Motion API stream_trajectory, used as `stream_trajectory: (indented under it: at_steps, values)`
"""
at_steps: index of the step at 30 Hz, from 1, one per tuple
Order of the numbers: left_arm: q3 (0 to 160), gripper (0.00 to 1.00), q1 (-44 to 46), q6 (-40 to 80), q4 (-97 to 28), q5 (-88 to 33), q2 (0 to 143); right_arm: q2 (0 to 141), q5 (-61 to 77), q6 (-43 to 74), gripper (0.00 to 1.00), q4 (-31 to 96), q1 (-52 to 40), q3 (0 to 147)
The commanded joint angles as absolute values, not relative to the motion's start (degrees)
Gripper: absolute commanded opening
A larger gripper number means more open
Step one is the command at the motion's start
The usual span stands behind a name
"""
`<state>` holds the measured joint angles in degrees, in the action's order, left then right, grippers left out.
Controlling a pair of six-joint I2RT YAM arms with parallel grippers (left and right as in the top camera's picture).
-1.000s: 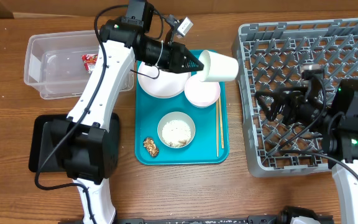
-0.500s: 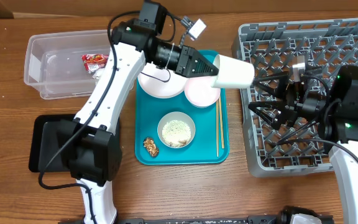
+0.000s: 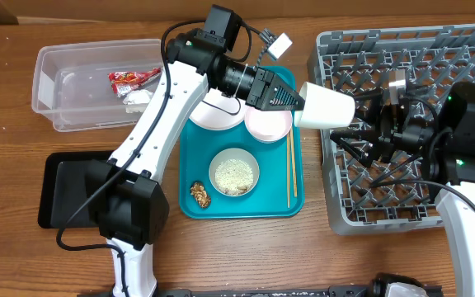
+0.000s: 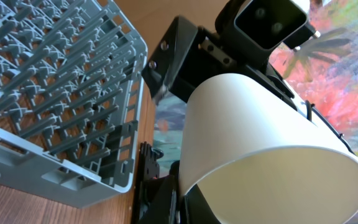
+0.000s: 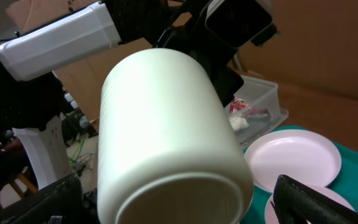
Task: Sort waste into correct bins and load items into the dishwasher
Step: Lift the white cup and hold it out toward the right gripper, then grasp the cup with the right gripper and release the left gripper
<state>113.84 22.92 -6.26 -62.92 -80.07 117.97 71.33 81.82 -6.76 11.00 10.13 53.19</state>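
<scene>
**Cup (image 3: 326, 106) carried across to the rack (image 3: 435, 49)**

Since a moment ago the left arm has swung the cup rightward, off the teal tray (image 3: 190, 205) and up over the rack's left rim. The right gripper (image 3: 355, 124) has come forward to meet it.

The left gripper (image 3: 298, 101) is clamped on the cup's mouth end and holds it sideways in the air. Its fingertips are lost behind the cup wall, and from the left wrist the cup blocks much of the view. The right jaws stand wide apart just past the cup's base. I cannot tell whether they touch it: the right wrist view catches only dark fingers (image 5: 303, 198) at the bottom corners.

The wrapper (image 3: 130, 78) and tissue (image 3: 138, 97) lie in the tub (image 3: 56, 82), partly behind the left arm. The rice bowl (image 3: 234, 173), brown lump (image 3: 199, 194) and chopsticks (image 3: 290, 169) sit on the teal tray. The two plates (image 3: 266, 125) there are half hidden under the arm. The arm's base covers part of the black tray (image 3: 64, 190), and the rack runs off the right edge.
</scene>
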Motion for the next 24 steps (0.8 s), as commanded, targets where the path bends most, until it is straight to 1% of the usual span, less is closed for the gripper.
stream_trajectory:
  at_steps: [1, 5, 13, 15, 18, 20, 21, 24]
  values:
    - [114.5, 0.04, 24.08, -8.19, -62.7, -82.15, 116.88, 71.5, 80.82, -2.33, 1.0, 6.35, 10.13, 54.83]
    - [114.5, 0.04, 24.58, -8.19, -62.65, -82.13, 116.88, 71.5, 83.85, 0.3, 0.97, 1.72, 10.13, 54.83]
    - [114.5, 0.04, 24.69, -8.16, -62.37, -82.13, 116.88, 71.5, 85.21, 0.3, 0.93, 1.83, 10.09, 54.83]
    - [114.5, 0.04, 24.69, -8.16, -62.26, -82.13, 116.88, 71.5, 85.67, 0.3, 0.9, 1.8, 10.09, 54.83]
    - [114.5, 0.04, 24.69, -8.16, -62.26, -82.15, 116.88, 71.5, 85.84, 0.32, 0.82, 1.85, 10.07, 54.83]
    - [114.5, 0.04, 24.69, -8.14, -62.26, -82.15, 116.88, 71.5, 85.84, 0.3, 0.81, 1.87, 10.07, 54.83]
    - [114.5, 0.04, 24.69, -8.14, -62.26, -82.15, 116.88, 71.5, 85.82, 0.3, 0.77, 1.87, 10.09, 54.83]
    - [114.5, 0.04, 24.69, -8.16, -62.26, -82.13, 116.88, 71.5, 85.82, 0.3, 0.76, 1.87, 10.09, 54.83]
